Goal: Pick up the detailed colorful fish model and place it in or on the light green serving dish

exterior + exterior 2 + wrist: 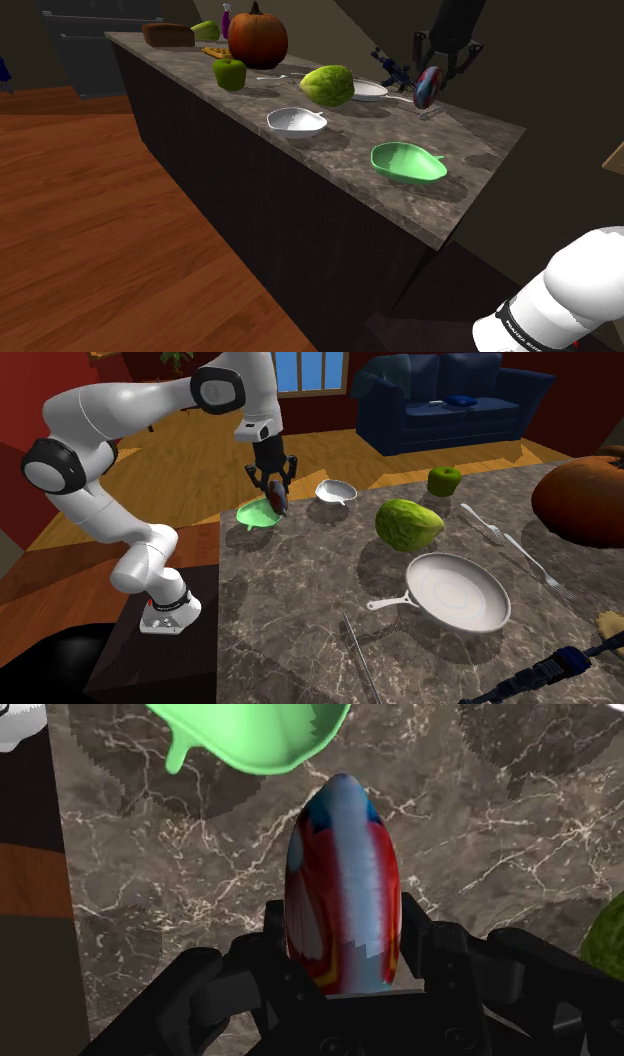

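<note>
The end effector is squeezing the colorful fish, holding it above the tabletop near the green dish.

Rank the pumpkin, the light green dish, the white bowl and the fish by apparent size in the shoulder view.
1. pumpkin, largest though farthest
2. light green dish, helped by nearness to the camera
3. white bowl
4. fish, smallest

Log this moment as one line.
phase: transport | gripper: shut on fish model | fish model: above countertop, short of green dish | green dish: empty
</note>
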